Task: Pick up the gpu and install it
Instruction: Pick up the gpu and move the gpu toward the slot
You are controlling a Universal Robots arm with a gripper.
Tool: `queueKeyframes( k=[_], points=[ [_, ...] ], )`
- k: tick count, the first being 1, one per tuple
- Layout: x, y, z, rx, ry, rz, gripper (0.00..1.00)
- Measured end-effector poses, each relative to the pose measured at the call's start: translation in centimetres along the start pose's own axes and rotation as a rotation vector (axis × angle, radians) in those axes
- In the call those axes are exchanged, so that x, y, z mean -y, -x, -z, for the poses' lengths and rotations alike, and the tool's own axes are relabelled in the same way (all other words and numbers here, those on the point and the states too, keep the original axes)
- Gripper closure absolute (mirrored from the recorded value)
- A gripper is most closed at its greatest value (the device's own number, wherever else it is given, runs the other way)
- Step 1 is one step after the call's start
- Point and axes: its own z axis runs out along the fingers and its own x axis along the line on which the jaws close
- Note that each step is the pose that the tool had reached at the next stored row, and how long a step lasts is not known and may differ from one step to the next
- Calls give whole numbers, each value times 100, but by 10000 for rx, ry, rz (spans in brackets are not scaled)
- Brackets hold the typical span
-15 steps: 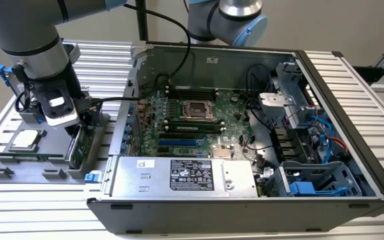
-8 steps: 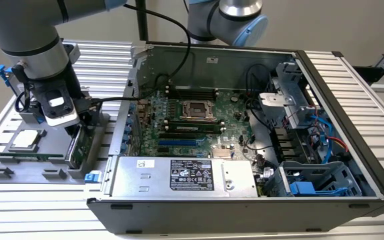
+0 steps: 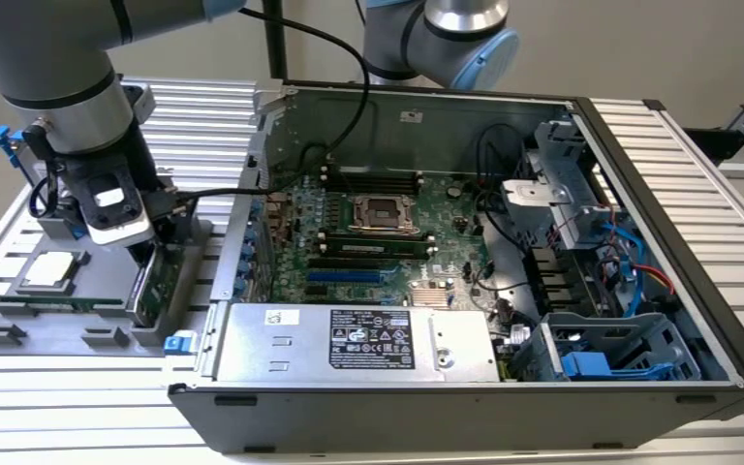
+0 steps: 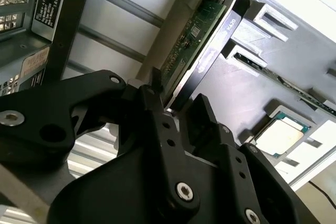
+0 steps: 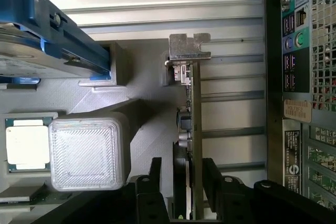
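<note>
The gpu point(image 5: 192, 124) stands on edge in a grey holder point(image 3: 75, 325) at the exterior view's left, beside the open computer case point(image 3: 476, 397). Its silver end bracket point(image 5: 189, 48) points away from my wrist. The green board face point(image 4: 197, 32) and black cooler side show in the second wrist view. My gripper point(image 5: 184, 170) is down over the card, and its black fingers point(image 5: 155, 171) straddle it, one on each side. A narrow gap shows between the fingers and the card, so the gripper is open. In the exterior view the gripper point(image 3: 139, 247) sits at the card's top edge point(image 3: 150, 281).
The holder also carries a processor chip point(image 3: 46, 269), a hard drive in a blue caddy point(image 5: 47, 40), a memory stick point(image 4: 273, 77) and a white block point(image 5: 86, 153). Inside the case lie the motherboard point(image 3: 372, 228) with a blue slot point(image 3: 346, 276) and the silver power supply point(image 3: 346, 339).
</note>
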Motion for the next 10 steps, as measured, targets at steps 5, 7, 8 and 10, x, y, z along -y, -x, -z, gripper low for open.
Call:
queueKeyframes(
  k=[5,7,8,10],
  points=[
    [0,-1,1,-1,-1,0,100],
    [0,-1,0,0,-1,0,100],
    [0,-1,0,0,0,0,100],
    [0,-2,0,0,0,0,100]
  ],
)
